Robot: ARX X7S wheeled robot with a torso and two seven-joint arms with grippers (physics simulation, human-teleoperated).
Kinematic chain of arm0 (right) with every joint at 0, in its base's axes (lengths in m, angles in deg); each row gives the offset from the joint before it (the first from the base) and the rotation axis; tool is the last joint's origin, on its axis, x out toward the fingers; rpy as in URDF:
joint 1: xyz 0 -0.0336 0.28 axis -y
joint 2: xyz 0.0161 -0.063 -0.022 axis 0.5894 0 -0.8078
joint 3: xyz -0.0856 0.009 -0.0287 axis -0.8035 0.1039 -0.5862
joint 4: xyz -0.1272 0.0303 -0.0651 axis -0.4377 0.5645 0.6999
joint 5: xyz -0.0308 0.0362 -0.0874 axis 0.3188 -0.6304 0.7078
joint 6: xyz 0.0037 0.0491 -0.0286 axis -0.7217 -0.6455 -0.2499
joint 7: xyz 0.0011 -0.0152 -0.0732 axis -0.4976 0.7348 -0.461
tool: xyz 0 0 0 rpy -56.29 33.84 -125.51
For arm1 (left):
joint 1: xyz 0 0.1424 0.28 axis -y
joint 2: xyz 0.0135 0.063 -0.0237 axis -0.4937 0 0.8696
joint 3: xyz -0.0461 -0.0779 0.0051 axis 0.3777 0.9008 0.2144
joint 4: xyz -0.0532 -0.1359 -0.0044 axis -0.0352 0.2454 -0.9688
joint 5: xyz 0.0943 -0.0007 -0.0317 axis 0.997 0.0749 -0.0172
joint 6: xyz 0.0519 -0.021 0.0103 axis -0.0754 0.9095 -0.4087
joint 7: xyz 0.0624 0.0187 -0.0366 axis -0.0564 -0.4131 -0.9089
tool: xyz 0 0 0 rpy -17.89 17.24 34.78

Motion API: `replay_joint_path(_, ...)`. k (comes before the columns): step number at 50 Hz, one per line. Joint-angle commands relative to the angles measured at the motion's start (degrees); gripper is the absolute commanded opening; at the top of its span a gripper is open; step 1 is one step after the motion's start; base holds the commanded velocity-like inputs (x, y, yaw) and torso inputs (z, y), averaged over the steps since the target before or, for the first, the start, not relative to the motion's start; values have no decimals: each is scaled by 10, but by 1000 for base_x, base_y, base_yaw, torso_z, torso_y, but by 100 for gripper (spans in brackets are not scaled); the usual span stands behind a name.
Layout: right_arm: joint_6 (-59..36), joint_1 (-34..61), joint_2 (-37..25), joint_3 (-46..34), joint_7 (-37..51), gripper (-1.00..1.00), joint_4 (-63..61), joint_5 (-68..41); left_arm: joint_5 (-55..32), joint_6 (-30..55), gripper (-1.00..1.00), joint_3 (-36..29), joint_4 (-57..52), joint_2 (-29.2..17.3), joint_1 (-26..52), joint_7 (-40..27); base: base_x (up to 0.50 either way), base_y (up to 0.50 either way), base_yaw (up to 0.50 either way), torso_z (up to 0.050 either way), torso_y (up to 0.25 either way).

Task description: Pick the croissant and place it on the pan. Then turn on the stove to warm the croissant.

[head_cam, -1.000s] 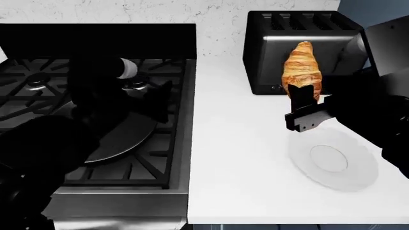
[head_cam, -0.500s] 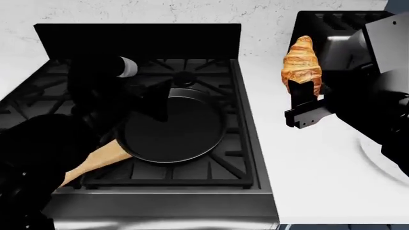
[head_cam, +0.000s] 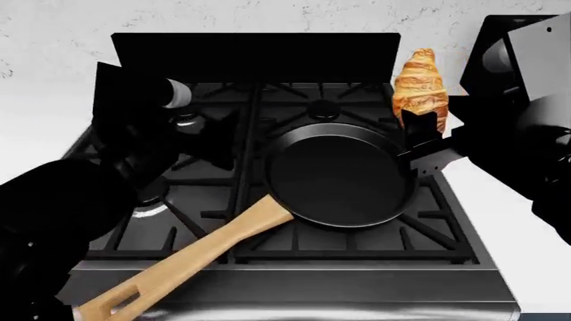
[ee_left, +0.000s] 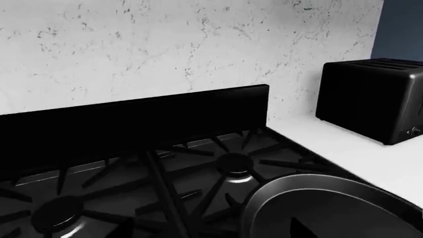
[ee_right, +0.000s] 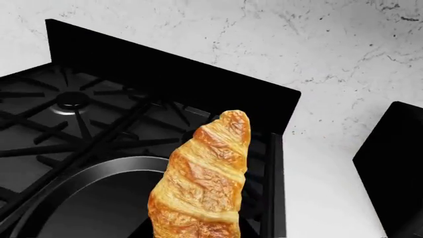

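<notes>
Croissant point(head_cam: 421, 83) stands upright in your right tool point(head_cam: 423, 131), pinched by its lower end, with its tip pointing up. It hangs just past the pan's point(head_cam: 339, 180) far right rim, not over the middle; in the right wrist view the croissant point(ee_right: 203, 179) sits above the pan's point(ee_right: 92, 198) edge, with dark grates behind it.

Below your tool lies the stove point(head_cam: 223, 221), black grates over the whole top and a black back panel point(head_cam: 254, 57) rising at the far edge. Behind that stands a white speckled wall point(head_cam: 267, 17). The pan rests on the grates toward your right tool's side, its wooden handle point(head_cam: 178, 264) running out to the front edge of the stove, across from your left arm. The pan's inside is bare and dark.

Right of your tool the stove ends and a white table point(head_cam: 526, 221) begins, close under your right arm. A black toaster point(ee_left: 373, 99) stands on it near the wall, just behind your right arm.

Your left tool point(head_cam: 210, 140) hovers over the grates, beside the pan's left rim and apart from it; I cannot tell how its jaws stand. The left wrist view shows the burner point(ee_left: 233, 162) beyond the pan point(ee_left: 330, 208).
</notes>
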Motion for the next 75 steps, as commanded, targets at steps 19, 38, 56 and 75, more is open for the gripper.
replay_joint_path(19, -107, 82, 56, -29, -71, -100, 110, 19, -5, -4, 100, -2, -3, -6, -3, -5, 0, 10, 0, 0, 0)
replay_joint_path(38, -202, 205, 184, -123, -323, -100, 330, 187, -4, -7, 100, -10, 7, -8, 6, -7, 0, 0, 0, 0, 0)
replay_joint_path(56, -201, 253, 299, -257, -556, -100, 487, 331, -10, 1, 100, -17, -8, -14, 21, -12, 0, 0, 0, 0, 0)
replay_joint_path(75, -188, 243, 350, -334, -655, -100, 550, 388, -13, -2, 100, -20, -11, -17, 21, -15, 0, 0, 0, 0, 0)
